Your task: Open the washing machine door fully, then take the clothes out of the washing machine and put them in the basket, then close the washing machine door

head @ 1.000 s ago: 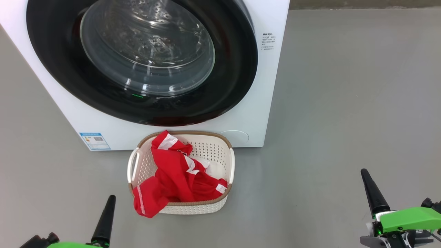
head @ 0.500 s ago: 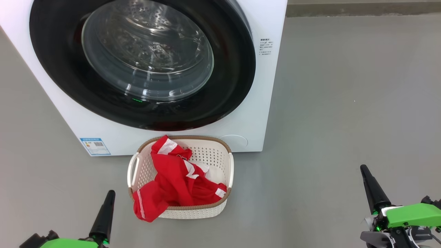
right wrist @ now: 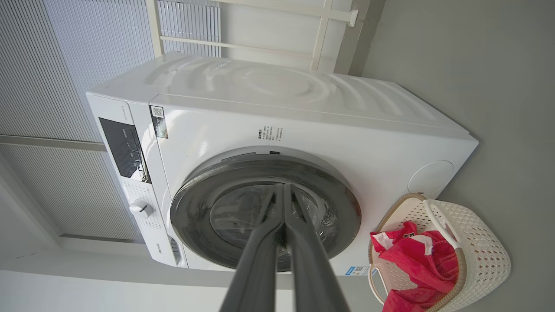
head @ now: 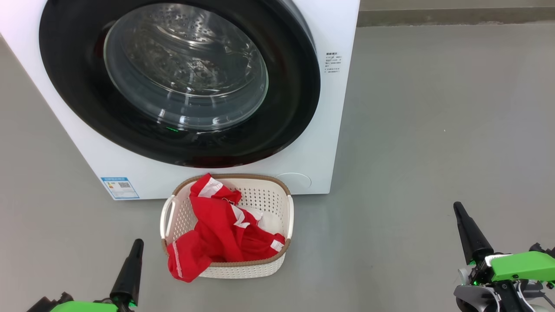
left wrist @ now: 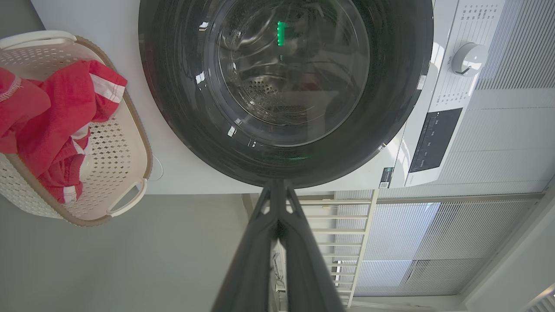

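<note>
Black and tapering to a point, the left hand sits at the lower left of the head view. Its two fingers are pressed together with nothing between them. The right hand sits at the lower right, also pinched together and holding nothing, with a bright green cover behind it. Both hands point up towards the machine and hang above a plain grey floor, well apart from each other.

Between them, nearer the left hand, a cream perforated basket with a brown woven-look rim stands on the floor. It is just in front of the washing machine. Red clothes with white stripes lie heaped inside the basket. One fold hangs over the near left corner of the rim, down the outside wall.

The washing machine is a white box. Its round door has a wide glossy black rim and lies shut flat against the front. Through its bulging glass window the steel drum with its small holes can be seen. A small green glint shows low on the black rim. A blue sticker marks the machine's lower left corner and a round white cap the lower right. In the left wrist view a grey dial and a dark control panel sit beside the door.
</note>
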{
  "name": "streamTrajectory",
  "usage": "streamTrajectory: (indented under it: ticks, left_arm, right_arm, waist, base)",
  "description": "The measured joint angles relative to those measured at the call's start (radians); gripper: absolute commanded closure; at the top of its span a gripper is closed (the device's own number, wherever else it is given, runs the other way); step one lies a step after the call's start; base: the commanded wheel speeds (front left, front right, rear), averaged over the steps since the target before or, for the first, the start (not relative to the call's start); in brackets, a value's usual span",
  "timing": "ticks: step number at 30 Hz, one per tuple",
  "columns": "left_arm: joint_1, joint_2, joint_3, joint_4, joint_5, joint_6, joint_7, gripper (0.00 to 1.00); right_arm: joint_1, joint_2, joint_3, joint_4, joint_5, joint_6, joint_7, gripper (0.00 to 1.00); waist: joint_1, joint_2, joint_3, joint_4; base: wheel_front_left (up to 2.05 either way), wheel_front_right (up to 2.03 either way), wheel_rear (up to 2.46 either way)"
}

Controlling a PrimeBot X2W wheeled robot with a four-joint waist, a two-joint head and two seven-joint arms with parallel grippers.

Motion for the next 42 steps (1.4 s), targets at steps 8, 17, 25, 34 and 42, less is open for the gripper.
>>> streamTrajectory:
  ticks: [8, 17, 25, 34, 42]
  left_arm:
    - [0.000, -0.007, 0.004, 0.000, 0.000, 0.000, 0.007, 1.00]
    - [0.000, -0.008, 0.007, 0.001, 0.000, 0.000, 0.007, 1.00]
    - [0.000, -0.010, 0.010, 0.001, 0.000, 0.000, 0.009, 1.00]
    - [0.000, -0.010, 0.012, 0.001, 0.000, 0.000, 0.013, 1.00]
    - [0.000, -0.011, 0.014, 0.001, 0.002, 0.000, 0.016, 1.00]
  right_arm:
    - [0.000, 0.000, -0.003, 0.000, 0.000, 0.000, 0.001, 1.00]
    - [0.000, 0.001, -0.009, 0.000, 0.000, 0.000, 0.005, 1.00]
    - [0.000, 0.001, -0.017, 0.000, 0.000, 0.000, 0.008, 1.00]
    - [0.000, 0.002, -0.020, 0.000, -0.001, 0.000, 0.010, 1.00]
    - [0.000, 0.003, -0.022, 0.000, -0.002, 0.000, 0.010, 1.00]
  waist:
    - [0.0000, 0.0000, 0.000, 0.000]
    - [0.0000, 0.0000, 0.000, 0.000]
    - [0.0000, 0.0000, 0.000, 0.000]
    - [0.0000, 0.0000, 0.000, 0.000]
    - [0.0000, 0.0000, 0.000, 0.000]
  base:
    - [0.00, 0.00, 0.00]
    - [0.00, 0.00, 0.00]
    - [0.00, 0.00, 0.00]
    - [0.00, 0.00, 0.00]
    - [0.00, 0.00, 0.00]
